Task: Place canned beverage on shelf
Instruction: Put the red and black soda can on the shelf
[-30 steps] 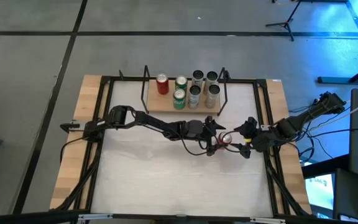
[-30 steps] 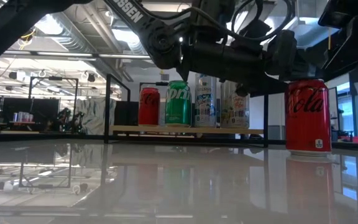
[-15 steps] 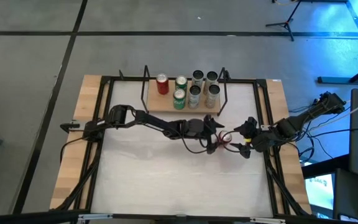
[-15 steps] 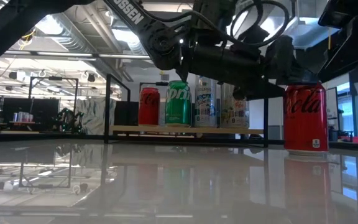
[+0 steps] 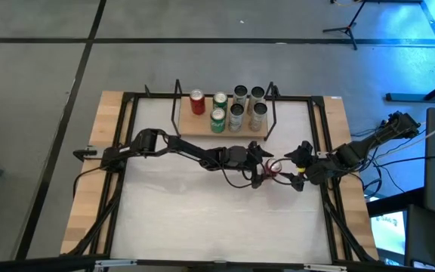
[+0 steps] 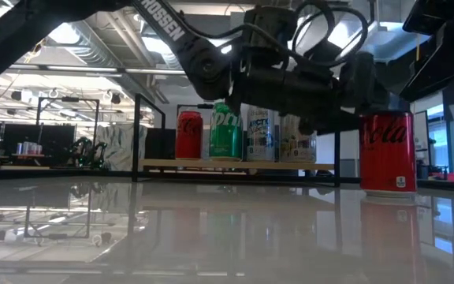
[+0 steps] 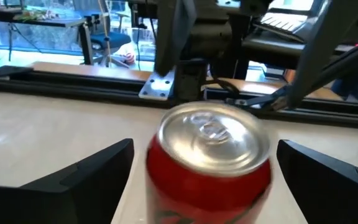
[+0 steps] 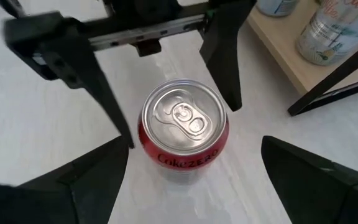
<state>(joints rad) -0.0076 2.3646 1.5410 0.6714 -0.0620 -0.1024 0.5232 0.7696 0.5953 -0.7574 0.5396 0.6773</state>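
Table (image 5: 202, 227): glossy white top with light-wood edges and a black frame along its sides, mirroring the ceiling lights and the cans in the low view. Shelf (image 5: 195, 127): light-wood board with black wire ends, set at the far edge of the table; it carries seven cans, one red (image 5: 197, 102), two green (image 5: 217, 120) and four pale ones (image 5: 257, 113), all upright. Can (image 8: 183, 135): red cola can with a silver top, upright on the white surface in front of the shelf's right end, near it but not on it; in the low view it shows at the right (image 6: 386, 152). Left gripper (image 5: 261, 162): reaches in from the left side, fingers (image 7: 82, 180) spread wide to either side of the can, not touching it, nothing held. Right gripper (image 5: 287, 168): comes in from the right side and faces the left one across the can, fingers (image 8: 312, 176) also spread wide and clear of it, nothing held. Room: grey floor with dark seams around the table, a stand (image 5: 350, 23) at the far right, blue-lit equipment and a screen (image 5: 387, 227) at the right edge; the low view shows an open workshop with ceiling ducts and strip lights (image 6: 61, 31) and benches at the far left.
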